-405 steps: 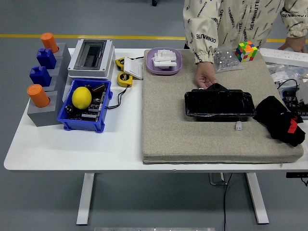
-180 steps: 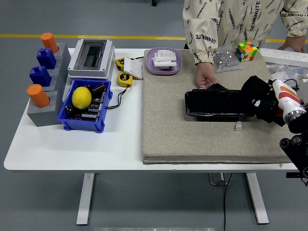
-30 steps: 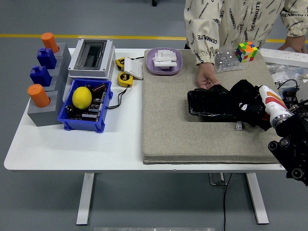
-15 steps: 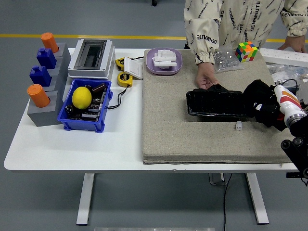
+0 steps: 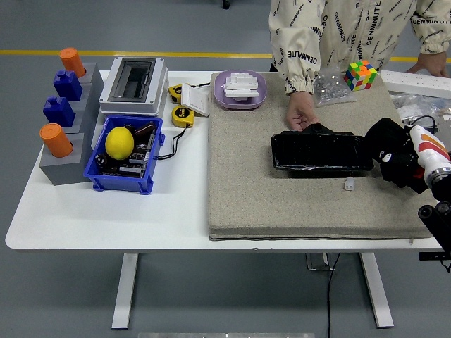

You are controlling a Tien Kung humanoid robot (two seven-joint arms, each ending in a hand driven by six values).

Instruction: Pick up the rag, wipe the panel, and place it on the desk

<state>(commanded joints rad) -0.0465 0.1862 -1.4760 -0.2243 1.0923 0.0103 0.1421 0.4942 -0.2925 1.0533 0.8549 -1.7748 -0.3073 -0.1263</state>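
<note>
person's hand [image 5: 301, 118] steadying panel [image 5: 321, 153] | cube [image 5: 360, 74] behind | robot hand [image 5: 407, 156] clutching rag [image 5: 390, 144] at panel's right end

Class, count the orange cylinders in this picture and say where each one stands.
2. One orange cylinder tops the grey stepped block's far end; the other its near end. None seem hidden.

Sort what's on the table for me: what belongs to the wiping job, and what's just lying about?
In the job: rag, held in the right hand; panel, steadied by a person's hand; mat.

Lying about: lemon, blue bin, cube, purple dish, tape measures, grey block stand.
</note>
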